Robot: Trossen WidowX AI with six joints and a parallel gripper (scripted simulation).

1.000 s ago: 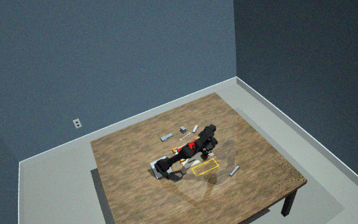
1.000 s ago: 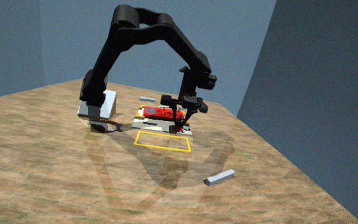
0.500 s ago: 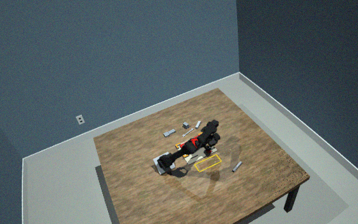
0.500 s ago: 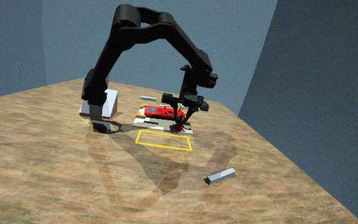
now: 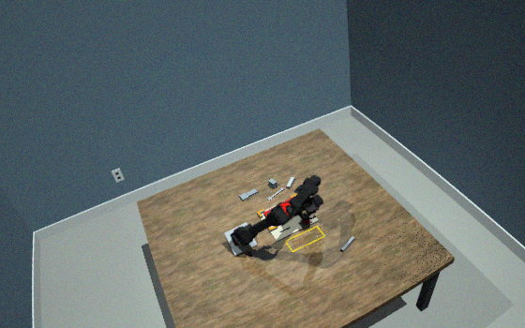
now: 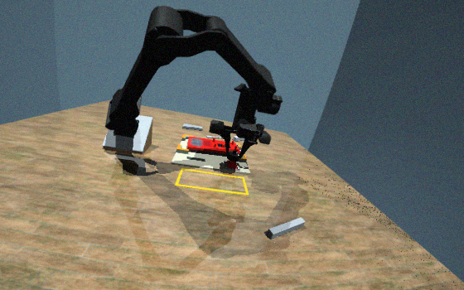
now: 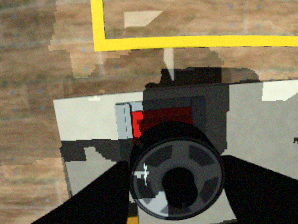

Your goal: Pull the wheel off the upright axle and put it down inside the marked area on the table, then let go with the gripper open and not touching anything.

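The dark wheel (image 7: pixel 176 179) with a grey spoked hub fills the lower middle of the wrist view. My gripper (image 7: pixel 174 168) (image 6: pixel 234 156) (image 5: pixel 306 219) is shut on the wheel, one black finger on each side. The wheel sits right over the red axle mount (image 7: pixel 143 121) (image 6: pixel 231 165) on the grey baseplate (image 7: pixel 87 123) (image 6: pixel 198 163). I cannot tell whether the wheel is still on the axle. The yellow marked area (image 7: pixel 200 43) (image 6: pixel 210 189) (image 5: pixel 308 244) lies on the table just in front of the baseplate.
A red car body (image 6: pixel 210 145) (image 5: pixel 286 206) lies on the baseplate behind the wheel. A grey bar (image 6: pixel 286 228) (image 5: pixel 347 244) lies right of the marked area. Small grey parts (image 5: pixel 248 194) (image 5: pixel 272 183) (image 5: pixel 291 182) lie at the back. The arm's base (image 6: pixel 128 138) stands at the left.
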